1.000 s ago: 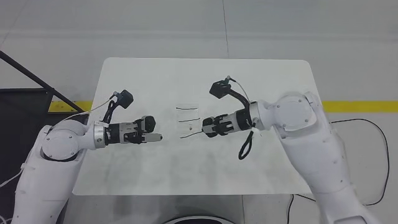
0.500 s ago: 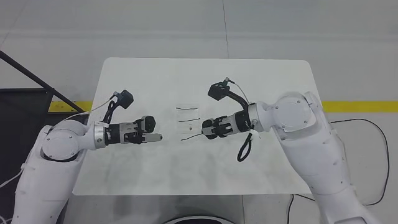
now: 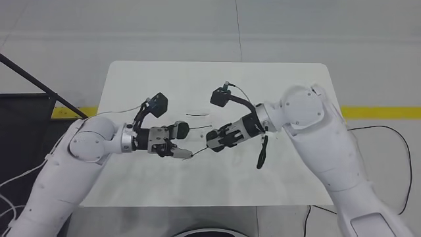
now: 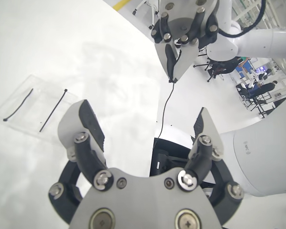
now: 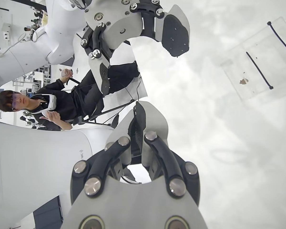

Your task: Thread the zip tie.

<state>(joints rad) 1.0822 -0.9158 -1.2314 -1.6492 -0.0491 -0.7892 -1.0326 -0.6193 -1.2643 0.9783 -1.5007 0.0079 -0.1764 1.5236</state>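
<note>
Near the table's [image 3: 276, 85] centre, the right gripper [image 3: 212, 143] is clamped on a zip tie [image 4: 165, 106] by one end, its tail stretching toward nine o'clock to the left gripper [image 3: 183, 142], spread wide. At twelve o'clock, just beyond them, two spare ties [image 4: 53, 110] lie on a clear sheet [image 4: 38, 101].

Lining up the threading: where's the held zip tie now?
Mid-table in the top view, the zip tie juts from the shut right pincer toward the open left pincer, its tip near those fingers.
</note>
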